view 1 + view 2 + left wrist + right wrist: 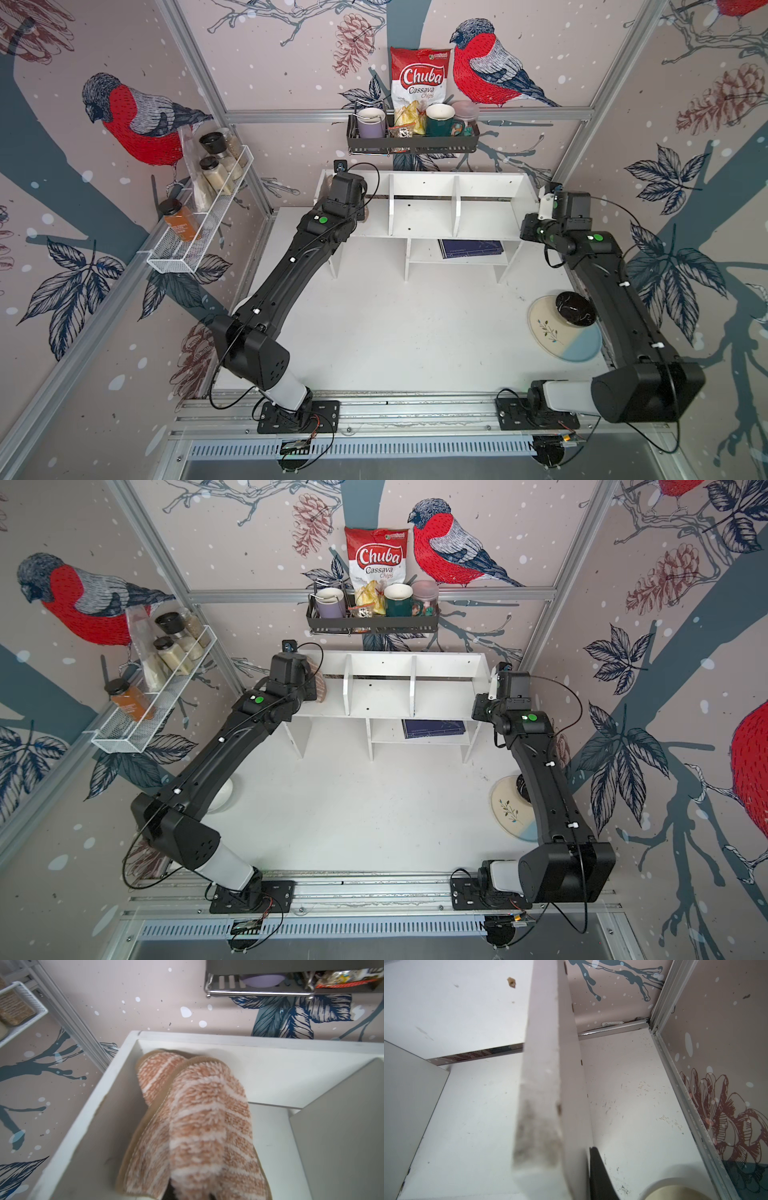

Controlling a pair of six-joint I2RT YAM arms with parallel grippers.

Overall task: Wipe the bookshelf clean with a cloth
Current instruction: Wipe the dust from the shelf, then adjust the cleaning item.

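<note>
2 jaws of the left gripper (pixel 191 1196) were clamped shut on one end of the tan, pale-striped fuzzy knitted cloth (pixel 197 1126). It draped from them into the leftmost of the 3 upper compartments of the wide white wooden bookshelf (pixel 424 220), reaching toward the back-left corner. The right gripper (pixel 545 203) was closed on the bookshelf's right end wall, 1 dark finger (pixel 600 1174) flat against the outer face.

Lab cell: aluminium frame (pixel 407 114), printed wall panels (pixel 291 62), robot arms (pixel 291 266).

Striped cloth (pixel 197 1115) (bunched), inside white bookshelf (pixel 424 185)
</note>
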